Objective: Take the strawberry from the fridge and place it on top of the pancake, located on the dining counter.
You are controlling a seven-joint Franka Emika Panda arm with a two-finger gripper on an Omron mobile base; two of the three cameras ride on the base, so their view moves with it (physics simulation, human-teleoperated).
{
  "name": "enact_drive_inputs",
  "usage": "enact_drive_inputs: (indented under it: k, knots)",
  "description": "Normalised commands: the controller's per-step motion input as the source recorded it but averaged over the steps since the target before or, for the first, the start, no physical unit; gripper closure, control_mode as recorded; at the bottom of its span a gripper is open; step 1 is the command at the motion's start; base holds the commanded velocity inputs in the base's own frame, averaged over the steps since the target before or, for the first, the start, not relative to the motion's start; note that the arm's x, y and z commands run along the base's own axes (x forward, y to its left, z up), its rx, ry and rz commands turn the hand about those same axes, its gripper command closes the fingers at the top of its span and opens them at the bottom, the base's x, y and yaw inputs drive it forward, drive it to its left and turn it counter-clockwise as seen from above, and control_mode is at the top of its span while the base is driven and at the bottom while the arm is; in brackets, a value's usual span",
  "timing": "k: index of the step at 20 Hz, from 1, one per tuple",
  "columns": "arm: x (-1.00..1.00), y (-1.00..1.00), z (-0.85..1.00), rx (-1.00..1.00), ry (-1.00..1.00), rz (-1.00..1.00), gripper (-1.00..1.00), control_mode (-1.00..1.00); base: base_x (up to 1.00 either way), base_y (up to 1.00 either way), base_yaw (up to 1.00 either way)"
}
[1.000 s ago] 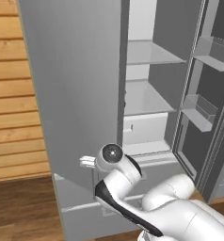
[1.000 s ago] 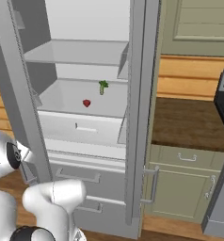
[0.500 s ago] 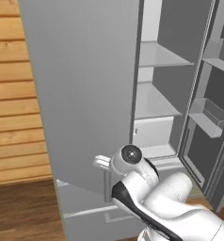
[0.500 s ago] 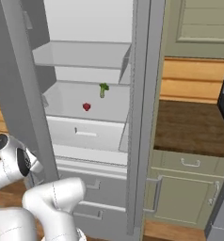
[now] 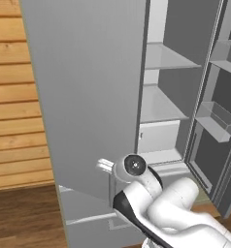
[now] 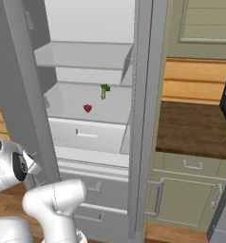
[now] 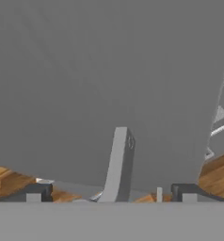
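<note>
Door-opening step: gripper (image 7: pixel 111 193), jaws wide and empty, straddles the fridge (image 5: pixel 88 97) door handle (image 7: pixel 116 164). Strawberry (image 6: pixel 87 108) lies mid-shelf (image 6: pixel 67 102); next, push the door further open.

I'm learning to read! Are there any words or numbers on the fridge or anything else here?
None: no words, numbers, labels or signs can be read anywhere.
The fridge doors, shelves and drawers are plain grey.
The strawberry and the green stalk carry no sticker.
The cabinets and the gripper are unmarked too.
</note>
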Motion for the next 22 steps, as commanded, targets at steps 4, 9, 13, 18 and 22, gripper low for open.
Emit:
enact_drive_inputs:
  k: [4,9,13,18,22]
  knots:
    - [0.29,0.00,0.03,0.10,-0.12,0.01,-1.00,-1.00,0.00,0.00,0.00]
    - [-0.51,-0.24,0.62,0.16,-0.08,0.11,-1.00,-1.00,0.00,0.00,0.00]
    - [-0.82,-0.52,0.71,0.25,-0.06,0.15,-1.00,-1.00,0.00,0.00,0.00]
    - [-0.56,-0.47,0.52,0.22,-0.17,0.10,-1.00,-1.00,0.00,0.00,0.00]
    - [-0.81,-0.50,0.31,0.20,-0.27,0.03,-1.00,-1.00,0.00,0.00,0.00]
